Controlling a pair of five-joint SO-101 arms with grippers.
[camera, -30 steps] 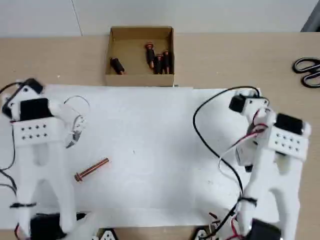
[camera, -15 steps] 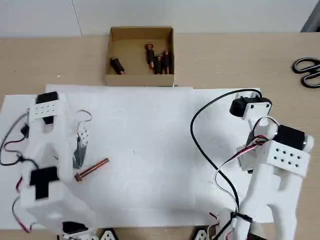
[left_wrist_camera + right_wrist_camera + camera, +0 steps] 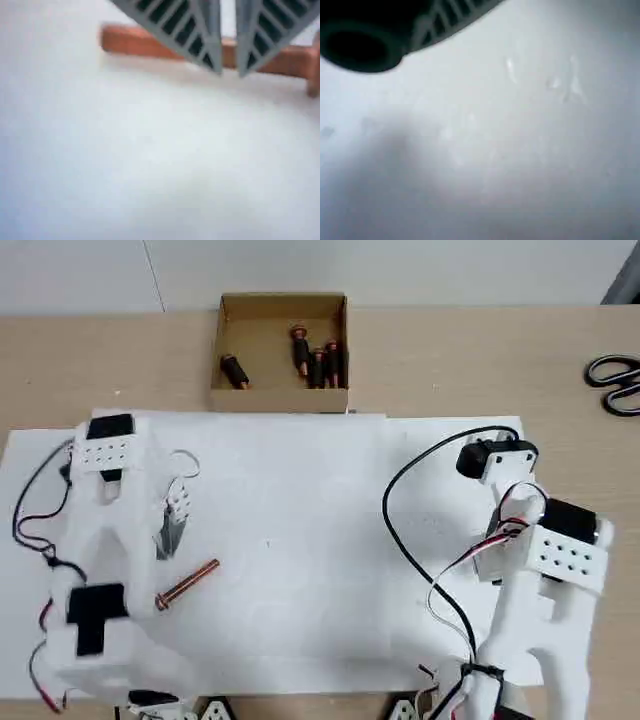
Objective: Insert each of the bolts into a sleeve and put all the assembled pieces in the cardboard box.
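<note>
Left gripper [image 3: 229, 71], jaws narrow, hangs by the bolt [image 3: 187, 584]: widen, straddle mid-shank, then close. Right gripper's [image 3: 490, 562] jaws hold a sleeve [image 3: 357, 47].

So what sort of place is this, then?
Probably a robotics lab bench: two white plastic arms trailing loose wires stand on a pale wooden table, with an open brown cardboard box holding small dark parts.
</note>
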